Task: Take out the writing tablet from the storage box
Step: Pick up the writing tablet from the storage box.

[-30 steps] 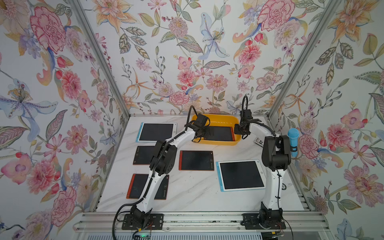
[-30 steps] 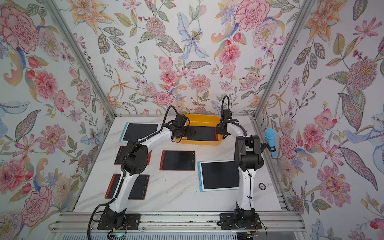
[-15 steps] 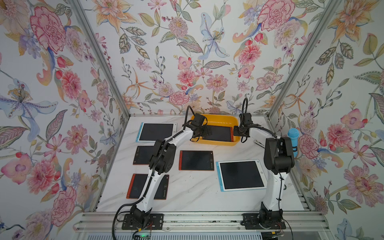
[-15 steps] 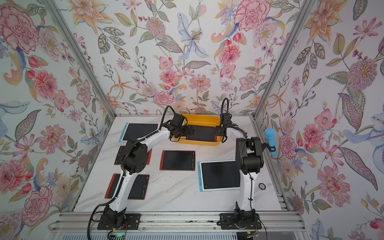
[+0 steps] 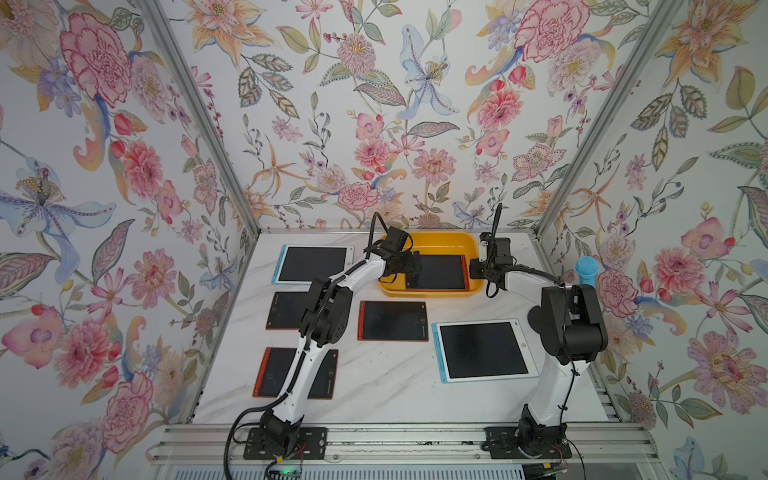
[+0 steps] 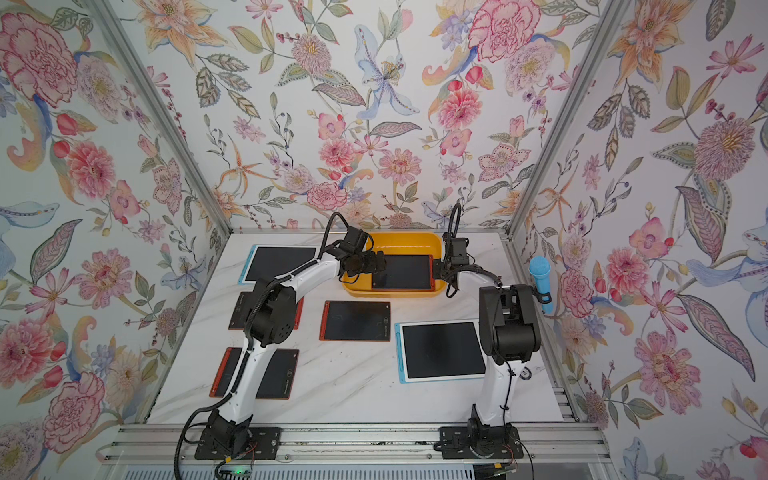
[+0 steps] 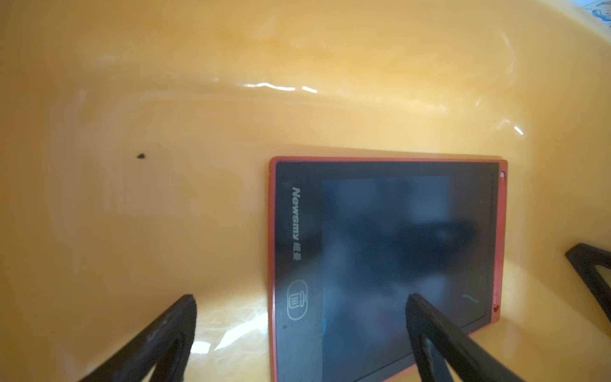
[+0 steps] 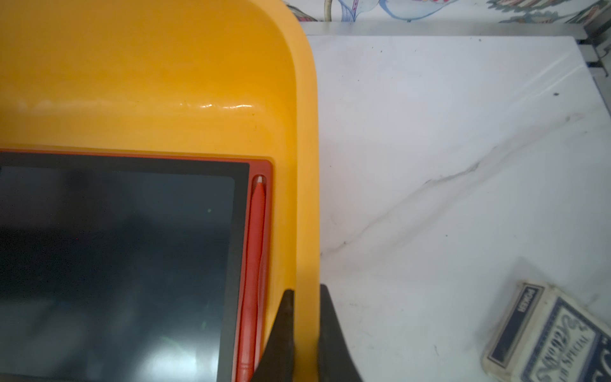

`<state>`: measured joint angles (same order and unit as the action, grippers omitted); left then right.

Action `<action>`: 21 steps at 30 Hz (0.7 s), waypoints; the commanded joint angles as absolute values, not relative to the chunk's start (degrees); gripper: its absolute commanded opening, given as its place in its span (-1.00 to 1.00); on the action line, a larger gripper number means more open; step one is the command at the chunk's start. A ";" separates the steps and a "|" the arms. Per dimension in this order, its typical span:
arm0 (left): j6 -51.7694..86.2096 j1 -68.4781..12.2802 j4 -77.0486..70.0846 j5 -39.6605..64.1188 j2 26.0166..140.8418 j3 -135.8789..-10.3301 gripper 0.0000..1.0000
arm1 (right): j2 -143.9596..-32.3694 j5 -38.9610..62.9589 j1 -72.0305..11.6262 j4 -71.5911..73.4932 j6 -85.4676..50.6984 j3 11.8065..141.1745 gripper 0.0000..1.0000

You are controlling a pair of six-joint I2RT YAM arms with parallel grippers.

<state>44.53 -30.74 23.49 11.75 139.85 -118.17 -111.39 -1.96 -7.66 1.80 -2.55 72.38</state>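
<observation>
The yellow storage box (image 5: pixel 432 242) (image 6: pixel 409 240) stands at the back of the table in both top views. A red-framed writing tablet (image 5: pixel 438 272) (image 6: pixel 402 272) lies flat on its floor, dark screen up. My left gripper (image 5: pixel 406 266) (image 7: pixel 300 297) hangs open inside the box over the tablet's left end, one finger above the screen and one above bare box floor. My right gripper (image 5: pixel 476 270) (image 8: pixel 306 289) is shut on the box's right rim (image 8: pixel 305 132), just beside the tablet's red stylus (image 8: pixel 256 264).
Other tablets lie on the marble table: blue-framed ones (image 5: pixel 482 351) (image 5: pixel 313 264) and red-framed ones (image 5: pixel 392 321) (image 5: pixel 284 309) (image 5: pixel 274 372). A blue microphone (image 5: pixel 586 270) stands at the right edge. A card pack (image 8: pixel 545 337) lies right of the box.
The right arm's elbow has swung outward and forward while its gripper stays at the box's right rim. The left gripper has shifted only slightly over the tablet's left end.
</observation>
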 commanded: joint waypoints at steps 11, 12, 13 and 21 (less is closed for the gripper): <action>45.94 -32.31 25.49 16.35 142.01 -118.23 0.99 | -108.92 -3.31 -8.43 9.14 -1.89 69.78 -1.00; 46.34 -32.49 25.64 17.41 142.18 -118.38 0.99 | -108.98 -3.25 -8.44 9.18 -2.04 69.90 -1.00; 46.65 -32.74 26.22 18.27 142.40 -118.71 0.99 | -109.13 -3.15 -8.44 9.10 -2.19 70.09 -1.00; 47.87 -34.27 27.12 21.78 142.58 -119.65 0.99 | -109.75 -3.06 -8.95 8.99 -2.77 70.66 -1.00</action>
<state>46.06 -33.67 25.30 18.17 140.84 -119.13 -110.45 -2.76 -8.12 5.82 -3.25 69.73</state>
